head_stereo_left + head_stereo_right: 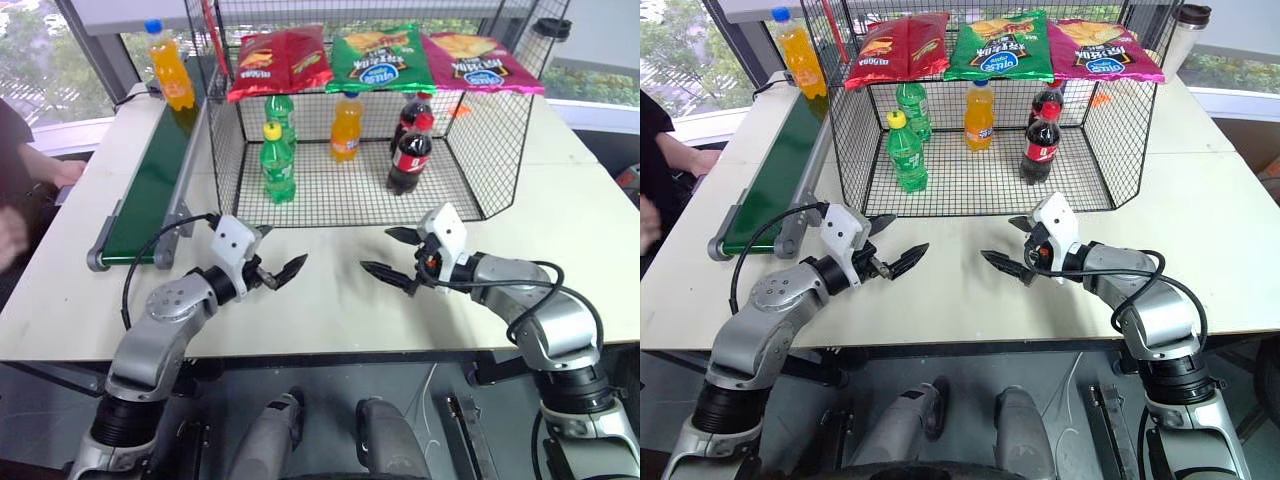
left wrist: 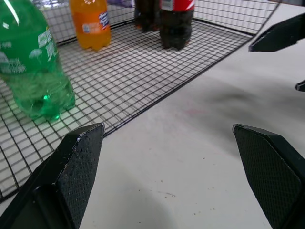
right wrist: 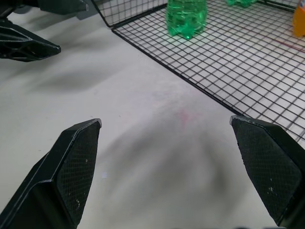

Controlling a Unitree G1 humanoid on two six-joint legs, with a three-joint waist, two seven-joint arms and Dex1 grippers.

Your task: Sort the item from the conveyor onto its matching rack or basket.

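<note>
The jaws of the left gripper [image 1: 278,265] and of the right gripper [image 1: 393,255] are both spread wide and hold nothing, above the table [image 1: 330,300] near its front edge. The orange soda bottle [image 1: 170,66] stands upright at the far end of the conveyor [image 1: 150,185], beside the black wire cage [image 1: 480,150].

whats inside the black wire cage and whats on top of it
Inside the wire cage: two green bottles, one orange soda bottle and two cola bottles, the rear ones partly hidden. On top: three chip bags.
</note>
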